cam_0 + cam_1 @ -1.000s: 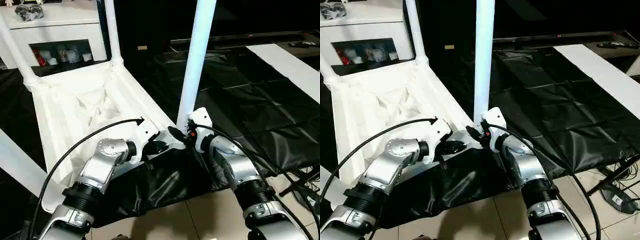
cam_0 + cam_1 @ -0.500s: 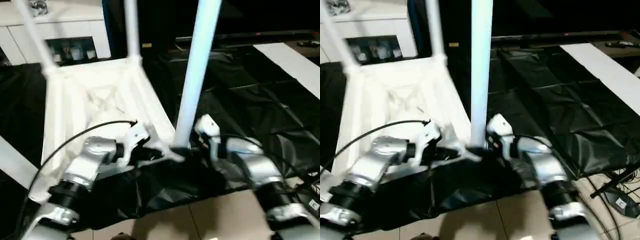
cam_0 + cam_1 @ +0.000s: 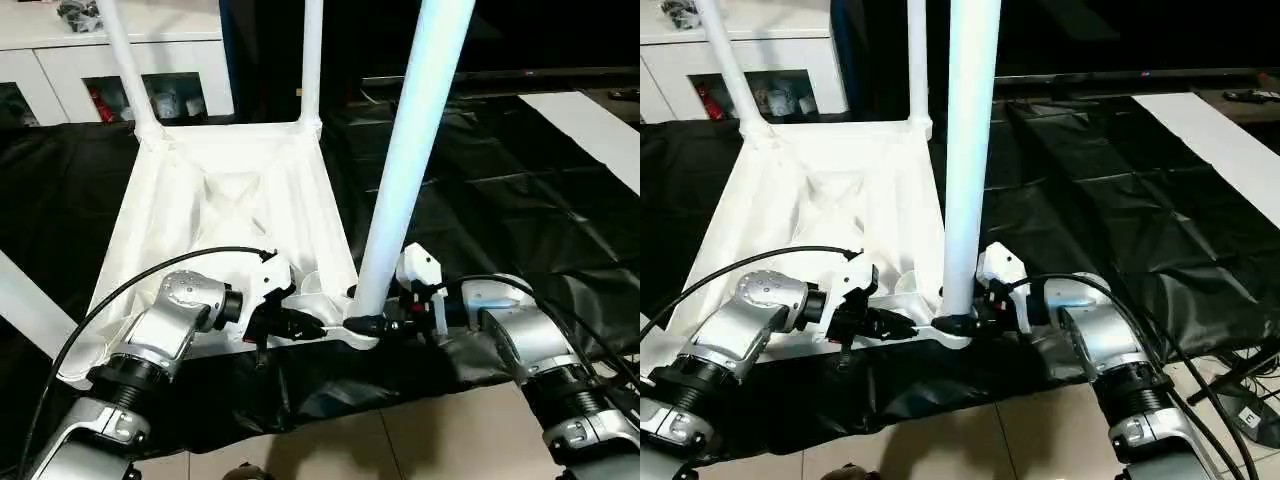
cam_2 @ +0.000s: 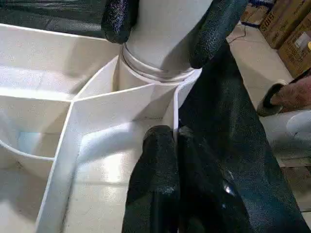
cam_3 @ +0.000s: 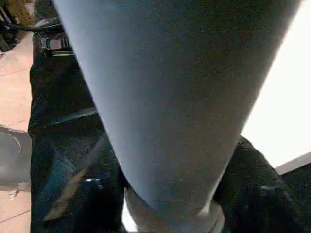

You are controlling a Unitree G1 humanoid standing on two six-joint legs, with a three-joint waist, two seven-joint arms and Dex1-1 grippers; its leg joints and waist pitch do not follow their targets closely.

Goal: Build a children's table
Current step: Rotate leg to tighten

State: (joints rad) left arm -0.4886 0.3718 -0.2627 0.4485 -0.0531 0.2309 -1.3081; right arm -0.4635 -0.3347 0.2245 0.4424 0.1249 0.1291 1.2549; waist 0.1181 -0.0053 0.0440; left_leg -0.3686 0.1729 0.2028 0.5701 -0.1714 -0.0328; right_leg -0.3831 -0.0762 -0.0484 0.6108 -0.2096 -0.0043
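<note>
The children's table lies upside down on a black sheet, its ribbed white top (image 3: pixel 200 200) facing up. Two legs (image 3: pixel 312 60) stand in the far corner sockets. A third leg (image 3: pixel 410 150) rises from the near right socket. My right gripper (image 3: pixel 365 322) comes in from the right, and its black fingers (image 4: pixel 119 19) clasp that leg's base just above the socket. My left gripper (image 3: pixel 310 325) is shut on the thin rim wall (image 4: pixel 175 121) of the top, right beside the same corner. Another white tube (image 3: pixel 25 300) crosses the left edge.
A white cabinet (image 3: pixel 150 40) stands behind the table. The black sheet (image 3: pixel 500 200) spreads to the right, with a white strip (image 3: pixel 590 120) lying on it. Tiled floor (image 3: pixel 450 430) lies in front. Cables (image 3: pixel 1240 400) run at the lower right.
The table has turned on the sheet, its far end swinging to the right. My right gripper's fingers are about as high as before around the near leg's base. My left gripper has stayed shut on the rim.
</note>
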